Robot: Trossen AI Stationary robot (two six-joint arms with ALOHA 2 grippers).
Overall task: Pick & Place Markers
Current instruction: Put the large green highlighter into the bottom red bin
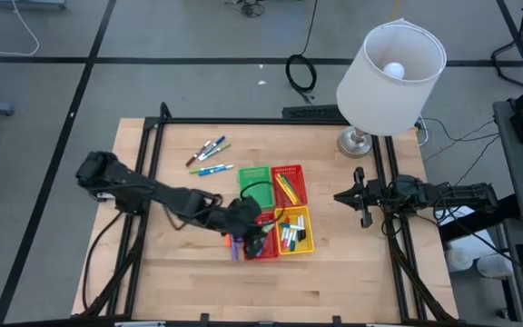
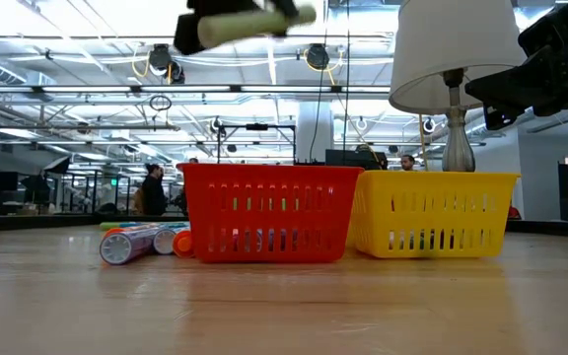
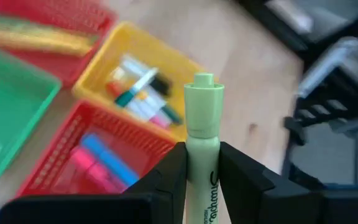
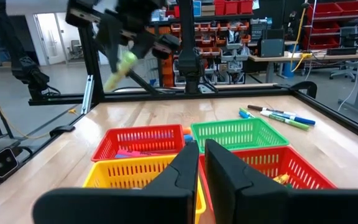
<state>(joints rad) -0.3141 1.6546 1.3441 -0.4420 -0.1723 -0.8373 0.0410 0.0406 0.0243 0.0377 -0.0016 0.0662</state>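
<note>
Gripping a light-green marker [image 3: 202,149] between its fingers, left gripper [image 3: 201,177] hovers above the near red basket [image 3: 104,155].

- Pale wooden table top [image 1: 189,272]: matt planks with visible grain.
- Four small square plastic mesh baskets, slightly glossy: green [image 1: 254,178] at 11 o'clock of the cluster, red [image 1: 289,184] beside it, yellow [image 2: 432,212], and a nearer red one [image 2: 269,211].
- Light green smooth plastic marker [image 3: 202,143], printed barrel, between matt black left gripper [image 3: 201,180] fingers.
- White lampshade [image 1: 390,65], matt cloth-like, on a shiny metal base [image 1: 355,142].
</note>
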